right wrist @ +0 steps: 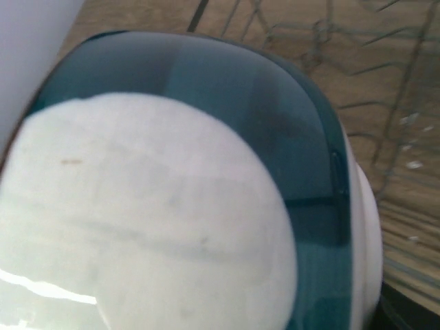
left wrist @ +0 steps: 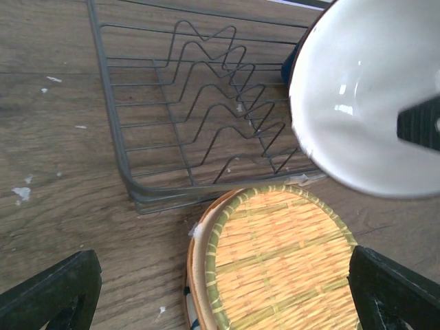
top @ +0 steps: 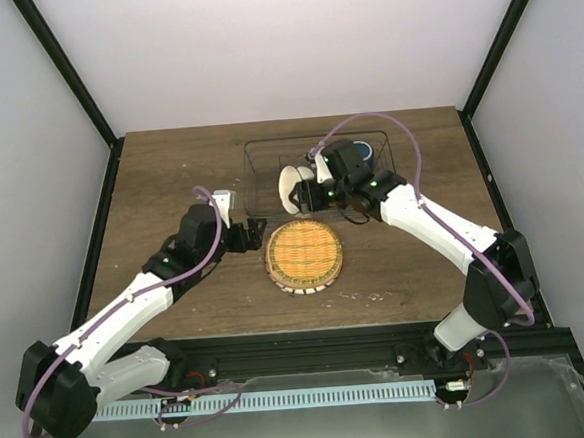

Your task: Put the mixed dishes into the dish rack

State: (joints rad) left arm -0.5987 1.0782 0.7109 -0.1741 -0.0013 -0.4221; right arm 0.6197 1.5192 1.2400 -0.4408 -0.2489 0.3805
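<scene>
The yellow-orange woven plate (top: 304,255) lies on the table on top of the cream plate (left wrist: 194,268), of which only the left rim shows. My left gripper (top: 256,232) is open and empty, just left of the stack; in the left wrist view its fingers (left wrist: 55,295) stand wide either side of the woven plate (left wrist: 282,261). My right gripper (top: 308,185) is shut on the small cream-white bowl (top: 292,189) and holds it tilted on edge over the front of the dish rack (top: 263,159). The bowl fills the right wrist view (right wrist: 137,227) and hides the fingers. The dark blue mug (top: 366,152) sits in the rack's right part.
The rack's zigzag wire dividers (left wrist: 206,103) stand bare on its left side, and its front rail almost touches the plate stack. Bare wooden table (top: 159,178) lies to the left. The dark enclosure frame (top: 482,75) borders the table.
</scene>
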